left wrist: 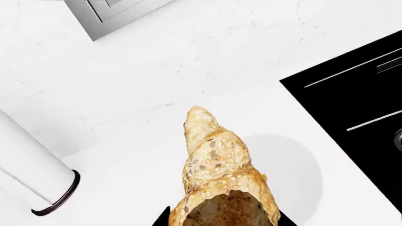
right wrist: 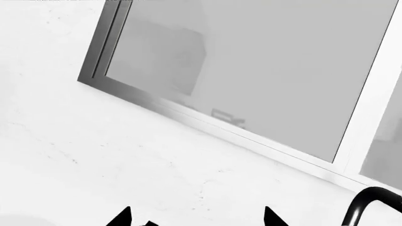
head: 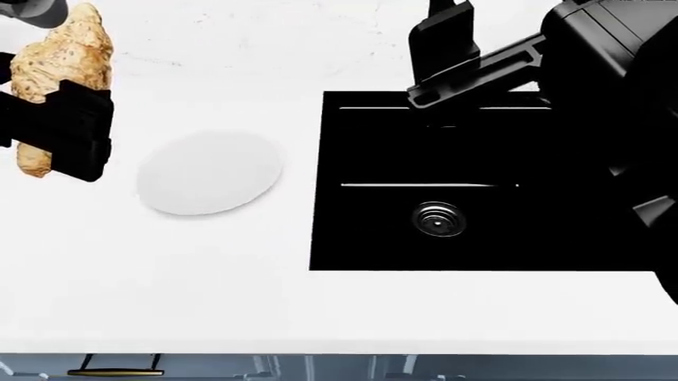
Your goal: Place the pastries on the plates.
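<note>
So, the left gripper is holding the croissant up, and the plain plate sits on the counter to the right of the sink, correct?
Not quite: the head view shows the plate left of the sink, not right. The left gripper does hold the croissant up.

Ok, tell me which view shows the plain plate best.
The head view: the plain plate lies whole and unobstructed on the white counter, beside the black sink. The left wrist view shows the croissant above the counter, partly hiding the plate. The right wrist view faces a window.

Tan croissant (head: pixel 59 71) — dark speckles; plain pale plate (head: pixel 209 172); black sink (head: pixel 477 198).
</note>
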Controlling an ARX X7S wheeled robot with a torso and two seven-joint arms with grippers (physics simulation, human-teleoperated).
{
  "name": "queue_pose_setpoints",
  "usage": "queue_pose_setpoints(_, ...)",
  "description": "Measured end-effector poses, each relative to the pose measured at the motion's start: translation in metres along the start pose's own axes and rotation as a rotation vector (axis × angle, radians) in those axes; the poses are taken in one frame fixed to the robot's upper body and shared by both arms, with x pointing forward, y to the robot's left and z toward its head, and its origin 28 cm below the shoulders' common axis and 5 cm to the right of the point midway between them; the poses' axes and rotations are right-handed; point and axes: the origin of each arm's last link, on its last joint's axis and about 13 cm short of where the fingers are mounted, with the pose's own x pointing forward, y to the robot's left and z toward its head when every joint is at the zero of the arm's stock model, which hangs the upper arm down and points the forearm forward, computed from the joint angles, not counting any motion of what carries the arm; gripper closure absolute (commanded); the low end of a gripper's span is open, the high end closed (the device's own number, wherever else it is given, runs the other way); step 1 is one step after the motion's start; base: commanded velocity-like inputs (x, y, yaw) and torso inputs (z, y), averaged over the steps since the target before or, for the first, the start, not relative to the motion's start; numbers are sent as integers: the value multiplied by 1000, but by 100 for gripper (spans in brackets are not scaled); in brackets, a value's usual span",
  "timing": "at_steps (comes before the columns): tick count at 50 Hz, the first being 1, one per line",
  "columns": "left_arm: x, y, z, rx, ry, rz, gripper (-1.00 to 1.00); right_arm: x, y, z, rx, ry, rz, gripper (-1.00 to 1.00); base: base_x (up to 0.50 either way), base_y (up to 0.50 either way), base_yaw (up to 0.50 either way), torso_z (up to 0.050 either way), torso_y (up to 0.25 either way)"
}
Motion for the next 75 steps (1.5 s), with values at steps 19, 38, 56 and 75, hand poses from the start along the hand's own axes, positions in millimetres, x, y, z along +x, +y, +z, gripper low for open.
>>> queue_pose_setpoints(19,2,-3,3,16,5,-5,100,2,-3,-4,14,31,-46,-100,0,1,0,0,1)
queue_pose_setpoints(38,1,-2,4,20,8,-6,100,2,-5,-4,9,39,-67,-100,-1,193,0,0,1)
queue_pose_setpoints(56,4,-5,5,38,17,-22,100,2,-7,-5,24,35,-81,-100,376,1,0,0,1)
queue_pose_setpoints(75,3,-7,4,56,39,-22,100,1,-6,-4,14,53,-76,-100,408,1,0,0,3)
